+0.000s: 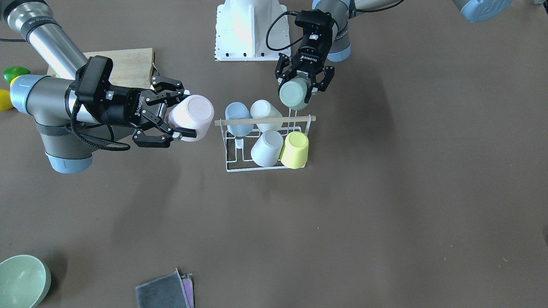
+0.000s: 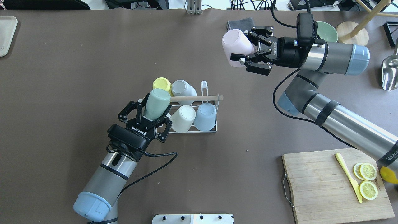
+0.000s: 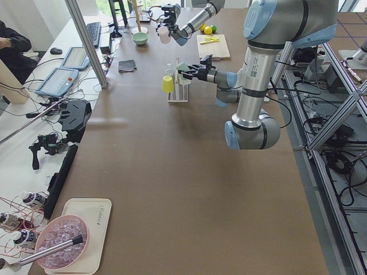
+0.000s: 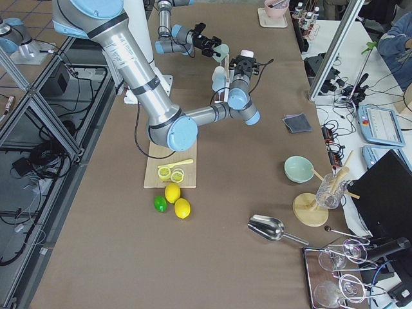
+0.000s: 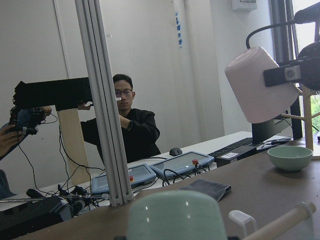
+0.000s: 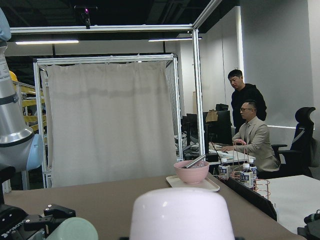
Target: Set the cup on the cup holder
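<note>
The cup holder (image 2: 210,130), a white wire rack with a wooden rod (image 2: 199,98) across its top, stands mid-table and carries a yellow cup (image 2: 161,84), a pale grey cup (image 2: 182,88), a cream cup (image 2: 183,118) and a blue cup (image 2: 205,116). My left gripper (image 2: 151,113) is shut on a green cup (image 2: 157,101), tilted over the rack's left end by the rod; whether it touches a prong I cannot tell. My right gripper (image 2: 245,45) is shut on a pink cup (image 2: 237,46), held in the air far right of the rack. The rack (image 1: 239,164) also shows in the front view.
A wooden cutting board (image 2: 323,193) with lemon slices and a yellow knife lies at the near right. A green bowl (image 2: 326,31), a grey cloth (image 2: 241,23) and a metal scoop (image 2: 390,71) lie at the far right. A tray (image 2: 6,34) lies at the far left.
</note>
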You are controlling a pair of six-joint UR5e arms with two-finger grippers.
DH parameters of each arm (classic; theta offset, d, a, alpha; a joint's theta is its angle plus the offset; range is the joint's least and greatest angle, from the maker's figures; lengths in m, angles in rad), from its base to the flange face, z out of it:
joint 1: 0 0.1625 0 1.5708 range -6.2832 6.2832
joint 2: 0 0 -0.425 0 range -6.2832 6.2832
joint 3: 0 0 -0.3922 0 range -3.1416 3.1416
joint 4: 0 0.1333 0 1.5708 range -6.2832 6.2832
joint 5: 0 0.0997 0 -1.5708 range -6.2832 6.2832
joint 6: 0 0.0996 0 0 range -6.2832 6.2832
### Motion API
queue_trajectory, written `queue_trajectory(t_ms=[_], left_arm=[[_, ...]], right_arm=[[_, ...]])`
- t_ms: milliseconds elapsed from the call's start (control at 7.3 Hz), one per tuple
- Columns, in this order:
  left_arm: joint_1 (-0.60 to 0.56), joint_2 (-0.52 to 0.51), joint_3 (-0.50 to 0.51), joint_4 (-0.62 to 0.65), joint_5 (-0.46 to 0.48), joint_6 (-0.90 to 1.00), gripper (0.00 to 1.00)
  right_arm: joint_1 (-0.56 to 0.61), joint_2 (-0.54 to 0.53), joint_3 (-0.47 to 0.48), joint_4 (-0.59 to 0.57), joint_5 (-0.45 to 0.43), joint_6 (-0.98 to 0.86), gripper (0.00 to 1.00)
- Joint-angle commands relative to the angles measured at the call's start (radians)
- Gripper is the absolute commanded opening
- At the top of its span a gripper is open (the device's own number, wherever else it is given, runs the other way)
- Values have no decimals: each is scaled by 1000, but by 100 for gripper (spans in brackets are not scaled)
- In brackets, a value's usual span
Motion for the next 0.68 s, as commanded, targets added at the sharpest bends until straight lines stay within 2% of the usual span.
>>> queue_trajectory(t_ms=[0, 548], left_arm=[[0, 0, 1, 2, -1, -2, 0], [0, -2, 29, 2, -1, -3, 0]], right_arm=[[-41, 41, -66, 4, -14, -20, 0], [-79, 104, -175, -5, -36, -163, 0]])
